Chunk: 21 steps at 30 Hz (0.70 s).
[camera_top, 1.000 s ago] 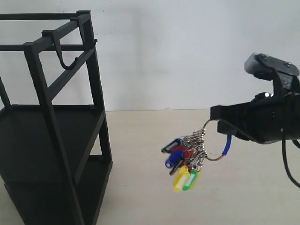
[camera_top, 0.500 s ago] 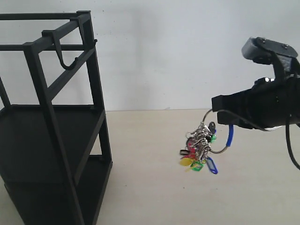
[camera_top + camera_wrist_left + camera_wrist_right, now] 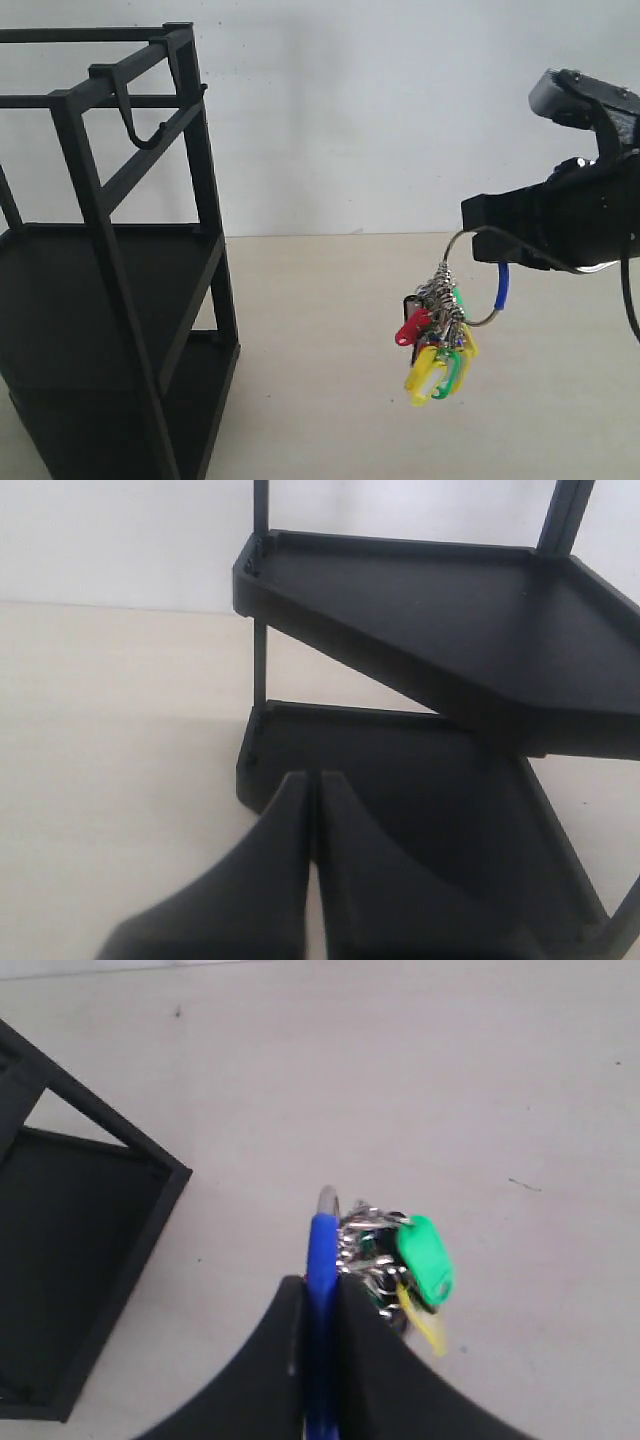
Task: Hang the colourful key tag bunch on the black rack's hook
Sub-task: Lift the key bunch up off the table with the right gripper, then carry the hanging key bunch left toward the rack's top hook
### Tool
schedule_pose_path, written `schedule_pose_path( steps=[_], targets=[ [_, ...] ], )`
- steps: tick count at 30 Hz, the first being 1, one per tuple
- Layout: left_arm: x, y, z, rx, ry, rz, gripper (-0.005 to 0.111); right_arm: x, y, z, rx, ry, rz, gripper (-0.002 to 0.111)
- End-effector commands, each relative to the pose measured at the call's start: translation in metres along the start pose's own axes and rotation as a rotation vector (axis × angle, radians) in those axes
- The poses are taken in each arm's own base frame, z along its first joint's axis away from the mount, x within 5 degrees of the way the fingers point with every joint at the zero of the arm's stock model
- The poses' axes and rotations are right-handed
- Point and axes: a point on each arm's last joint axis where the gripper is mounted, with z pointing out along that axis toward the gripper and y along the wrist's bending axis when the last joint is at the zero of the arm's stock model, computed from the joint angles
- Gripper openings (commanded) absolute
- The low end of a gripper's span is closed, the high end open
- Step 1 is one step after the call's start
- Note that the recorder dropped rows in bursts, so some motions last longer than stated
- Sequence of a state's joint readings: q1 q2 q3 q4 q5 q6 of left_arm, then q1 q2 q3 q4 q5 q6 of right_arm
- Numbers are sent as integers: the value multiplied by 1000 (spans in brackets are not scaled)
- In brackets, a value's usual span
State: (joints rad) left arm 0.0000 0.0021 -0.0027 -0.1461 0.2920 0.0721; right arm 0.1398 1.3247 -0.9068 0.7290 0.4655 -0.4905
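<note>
- We are in the carrying step. The right tool [image 3: 478, 235] pinches the wire loop [image 3: 452, 248] of the key tag bunch [image 3: 437, 345], and the bunch hangs in mid-air over the surface [image 3: 330, 400], well apart from the rack [image 3: 95, 230].
- The right wrist view backs this up: both fingers are clamped on the loop's blue sleeve [image 3: 320, 1250], with the green and yellow tags dangling just beside it.
- The left tool [image 3: 312, 800] has its fingers pressed together with nothing between them. It sits low near the rack's shelves [image 3: 430, 610], out of the action.
- The hook [image 3: 140, 120] hangs from the top bar [image 3: 150, 55] at the rack's upper corner, higher than the bunch and far across from it. Nothing is on it yet.
- Next move, as we read it: lift, then travel across towards the rack until the free part of the loop is above the hook's upturned tip. After that, lower so the wire drops into the curve, and only then let go.
- Room to move looks generous. Between the bunch and the rack we see open air and bare surface, with nothing standing in the path.
- The tight spot is at the hook itself. The corner post [image 3: 205, 190] stands just beside it, the diagonal brace [image 3: 130, 172] runs close behind, and the top bar sits above.
- The loop's opening is small, and the tags could well swing on arrival, so we judge a slow, steady approach the safe call.
</note>
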Motion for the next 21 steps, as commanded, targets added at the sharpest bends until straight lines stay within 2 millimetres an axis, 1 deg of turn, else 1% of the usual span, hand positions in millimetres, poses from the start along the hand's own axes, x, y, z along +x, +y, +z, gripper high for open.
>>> schedule_pose_path(
  steps=[1, 3, 4, 5, 6, 7, 8, 11, 12, 14, 15, 17, 21],
  targets=[
    [0, 0, 0, -1, -7, 8, 4, -3, 12, -3, -23, -17, -166, 0],
    [0, 0, 0, -1, -7, 8, 4, -8, 5, -5, 8, -63, 57, 0],
    [0, 0, 0, -1, -7, 8, 4, -8, 5, -4, 6, -61, 75, 0],
    [0, 0, 0, -1, -7, 8, 4, -6, 12, -3, -21, -45, 9, 0],
    [0, 0, 0, -1, -7, 8, 4, -3, 21, -2, -53, -20, -161, 0],
    [0, 0, 0, -1, -7, 8, 4, -1, 27, -2, -74, -4, -251, 0],
    [0, 0, 0, -1, -7, 8, 4, -1, 27, -2, -65, -12, -259, 0],
    [0, 0, 0, -1, -7, 8, 4, -9, 20, -3, -17, -79, 1, 0],
    [0, 0, 0, -1, -7, 8, 4, -8, 22, -3, -26, -70, -28, 0],
    [0, 0, 0, -1, -7, 8, 4, -5, 36, -3, -84, -19, -209, 0],
    [0, 0, 0, -1, -7, 8, 4, -5, 39, -3, -92, -13, -203, 0],
    [0, 0, 0, -1, -7, 8, 4, -8, 40, -7, -92, -38, -112, 0],
    [0, 0, 0, -1, -7, 8, 4, -13, 43, -14, -98, -73, -107, 0]
  ],
)
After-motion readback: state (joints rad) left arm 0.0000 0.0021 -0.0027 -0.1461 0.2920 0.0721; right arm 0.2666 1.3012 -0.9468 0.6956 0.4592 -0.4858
